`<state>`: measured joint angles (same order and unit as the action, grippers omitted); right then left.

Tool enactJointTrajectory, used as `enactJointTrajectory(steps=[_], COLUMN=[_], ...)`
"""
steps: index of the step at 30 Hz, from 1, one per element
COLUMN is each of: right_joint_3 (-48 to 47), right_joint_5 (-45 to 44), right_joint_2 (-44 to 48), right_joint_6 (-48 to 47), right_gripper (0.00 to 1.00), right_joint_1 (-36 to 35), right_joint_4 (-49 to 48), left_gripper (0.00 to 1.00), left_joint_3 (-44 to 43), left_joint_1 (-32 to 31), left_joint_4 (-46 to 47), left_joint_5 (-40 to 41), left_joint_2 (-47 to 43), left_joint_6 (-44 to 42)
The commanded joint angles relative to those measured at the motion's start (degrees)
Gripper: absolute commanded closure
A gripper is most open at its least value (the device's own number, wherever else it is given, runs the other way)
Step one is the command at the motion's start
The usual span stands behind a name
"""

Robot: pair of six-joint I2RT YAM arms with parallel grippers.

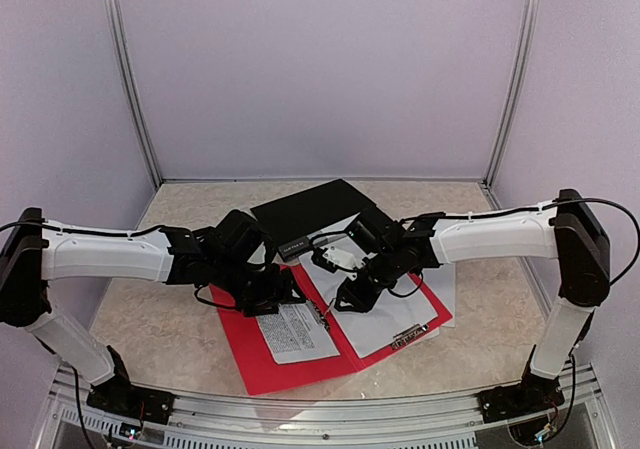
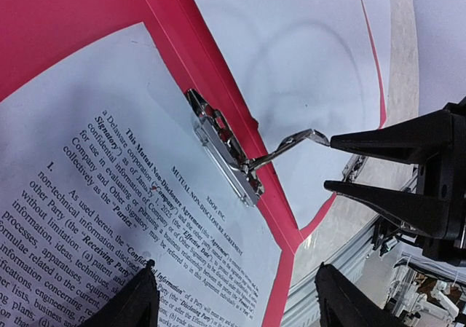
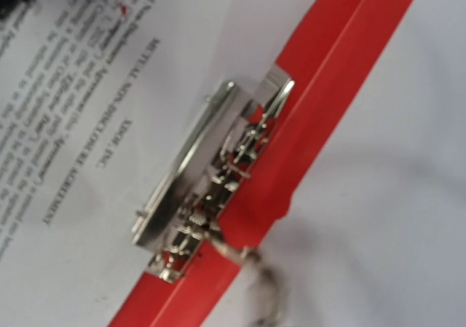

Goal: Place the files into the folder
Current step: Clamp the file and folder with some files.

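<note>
L gripper (image 2: 237, 272) hangs over the printed file (image 2: 109, 181), fingers apart, nothing btwn them. That file lies on the L half of the open red folder (image 2: 65, 21), w/ the spring clip (image 2: 222, 148) on its edge by the spine. The clip's lever (image 2: 287, 146) sticks up, its end touching the upper tip of the R gripper (image 2: 329, 163). Those fingers stand a little apart and, as far as I can see, aren't clamped. Blank files (image 2: 306, 57) lie on the R half. Step, I judge: work the lever. Get both tips squarely round it first and keep the paper flat. Readable: "MUTUAL NON-DISCLOSURE AGREEMENT", approx "XDOF, INC."
</note>
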<state>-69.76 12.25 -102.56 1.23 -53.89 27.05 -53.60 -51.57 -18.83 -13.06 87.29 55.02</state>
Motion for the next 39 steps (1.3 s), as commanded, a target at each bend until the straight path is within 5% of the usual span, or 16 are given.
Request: enactJointTrajectory(steps=[1,22,39], right_joint_3=[-1.44,-4.01,-7.22], right_joint_5=[-1.22,-3.56,-3.22], right_joint_2=[2.13,-1.73,-5.1], right_joint_6=[-0.6,-4.58,-7.35], right_gripper=[0.73,0.68,0.81], right_joint_1=[-0.74,-0.67,-0.61], right_joint_4=[1.45,1.12,3.56], left_gripper=[0.29,0.29,0.29], left_joint_3=[0.78,1.02,1.13], left_joint_1=[-0.28,-0.28,-0.17], left_joint_4=[0.0,-0.2,-0.43], left_joint_5=[0.03,-0.06,-0.12], left_joint_2=[-0.01,-0.56,-0.74], left_joint_6=[-0.56,-0.62,-0.51])
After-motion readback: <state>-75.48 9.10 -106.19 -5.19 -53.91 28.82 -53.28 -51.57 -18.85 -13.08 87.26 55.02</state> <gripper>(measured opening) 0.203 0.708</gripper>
